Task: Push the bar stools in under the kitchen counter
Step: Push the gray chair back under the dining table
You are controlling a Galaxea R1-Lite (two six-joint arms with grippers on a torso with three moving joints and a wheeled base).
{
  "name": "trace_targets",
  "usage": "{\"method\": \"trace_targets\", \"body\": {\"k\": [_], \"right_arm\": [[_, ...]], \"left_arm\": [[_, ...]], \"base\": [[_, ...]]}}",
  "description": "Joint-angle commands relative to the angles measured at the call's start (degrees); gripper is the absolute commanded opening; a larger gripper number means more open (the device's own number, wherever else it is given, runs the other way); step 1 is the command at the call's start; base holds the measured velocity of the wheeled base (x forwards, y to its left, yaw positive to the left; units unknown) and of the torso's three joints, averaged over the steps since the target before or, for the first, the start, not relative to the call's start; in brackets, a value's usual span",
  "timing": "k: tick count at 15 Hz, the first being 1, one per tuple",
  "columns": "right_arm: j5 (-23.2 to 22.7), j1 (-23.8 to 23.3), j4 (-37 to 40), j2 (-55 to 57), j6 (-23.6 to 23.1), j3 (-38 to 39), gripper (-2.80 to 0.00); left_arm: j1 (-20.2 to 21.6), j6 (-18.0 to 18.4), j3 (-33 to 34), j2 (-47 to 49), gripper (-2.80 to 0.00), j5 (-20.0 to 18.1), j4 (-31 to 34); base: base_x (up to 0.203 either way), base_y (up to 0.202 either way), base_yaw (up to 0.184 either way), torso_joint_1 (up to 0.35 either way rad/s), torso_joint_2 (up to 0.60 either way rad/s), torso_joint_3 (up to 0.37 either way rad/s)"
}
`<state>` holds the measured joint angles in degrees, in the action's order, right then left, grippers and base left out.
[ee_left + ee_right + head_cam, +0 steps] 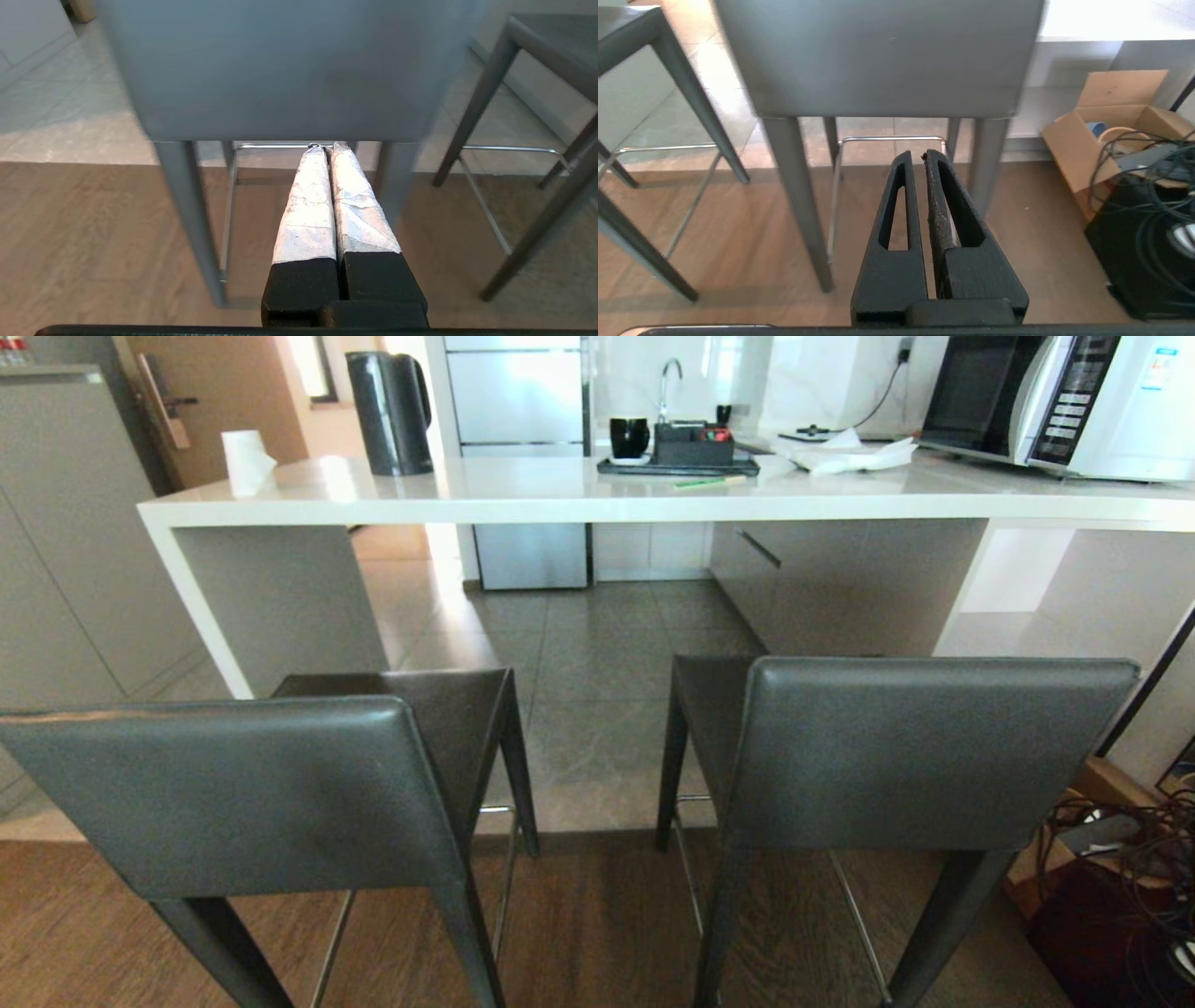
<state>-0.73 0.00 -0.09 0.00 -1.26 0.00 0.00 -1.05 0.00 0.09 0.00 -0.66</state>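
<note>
Before the robot, both bar stools are seen pulled out from the kitchen counter [579,504]: left stool [233,793] and right stool [924,747], seats short of the surface edge, rear legs on wood floor. Left gripper [327,148] is pressed shut, nothing held, aimed at the left stool's backrest; right gripper [917,156] likewise closed and empty, behind the right stool. Push probably best applied low and centred on each backrest, w/ slow, straight travel, so tipping or twisting is avoided.
</note>
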Motion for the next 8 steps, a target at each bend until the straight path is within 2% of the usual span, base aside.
{"method": "trace_targets", "body": {"k": [1, 8], "right_arm": [[-0.1, 0.0, 0.0, 0.1, 0.0, 0.0, -2.80], [0.5, 0.0, 0.0, 0.1, 0.3, 0.0, -2.80]], "left_arm": [[0.0, 0.0, 0.2, 0.0, -2.80, 0.0, 0.0], [0.0, 0.0, 0.2, 0.1, -2.80, 0.0, 0.0]], "base": [[0.000, -0.192, 0.001, -0.002, 0.00, 0.006], [0.000, -0.195, 0.002, 0.004, 0.00, 0.003]]}}
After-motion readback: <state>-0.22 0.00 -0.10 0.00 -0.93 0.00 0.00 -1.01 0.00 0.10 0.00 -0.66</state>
